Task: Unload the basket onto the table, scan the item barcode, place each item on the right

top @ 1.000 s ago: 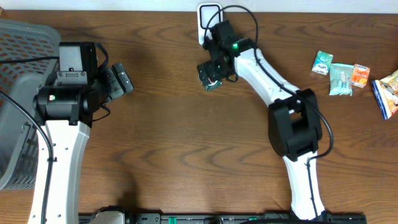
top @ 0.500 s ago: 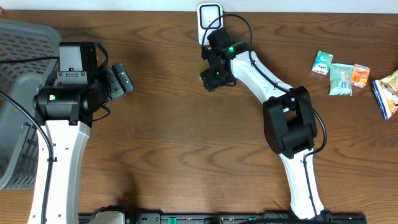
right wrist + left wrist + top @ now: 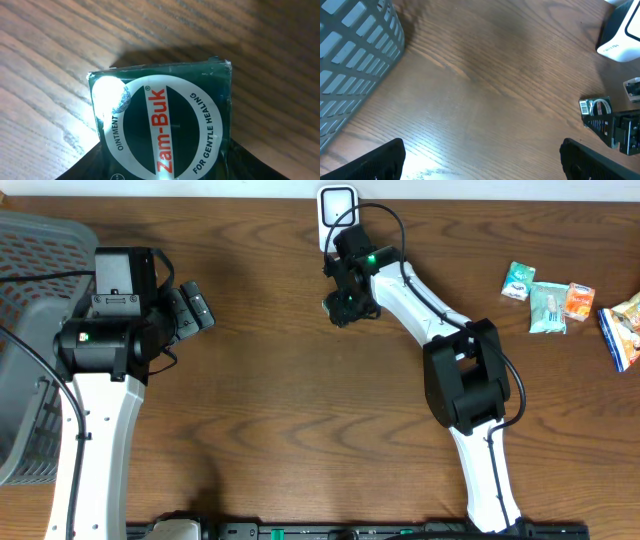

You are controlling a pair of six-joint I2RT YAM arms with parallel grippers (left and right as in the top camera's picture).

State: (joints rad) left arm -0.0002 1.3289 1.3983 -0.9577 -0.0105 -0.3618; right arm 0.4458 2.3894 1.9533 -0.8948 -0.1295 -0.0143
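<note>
The item is a dark green Zam-Buk ointment box [image 3: 162, 120] lying on the wooden table, its white round label facing up. My right gripper [image 3: 167, 157] is over it, with a dark finger against each side of the box. From overhead, that gripper [image 3: 346, 302] sits just below the white scanner [image 3: 337, 204] and hides nearly all of the box. In the left wrist view the box [image 3: 595, 107] shows a barcode label, with the scanner [image 3: 623, 33] behind it. My left gripper [image 3: 190, 308] hangs open over bare wood at the left, far from the box.
A grey slatted basket [image 3: 28, 330] fills the left edge of the table and shows in the left wrist view too [image 3: 355, 45]. Several snack packets [image 3: 548, 306] lie at the far right. Bare wood stretches between the two arms.
My right gripper came down over the box and its jaws narrowed onto the sides. The box shifted slightly toward the scanner. The left arm has not moved.
</note>
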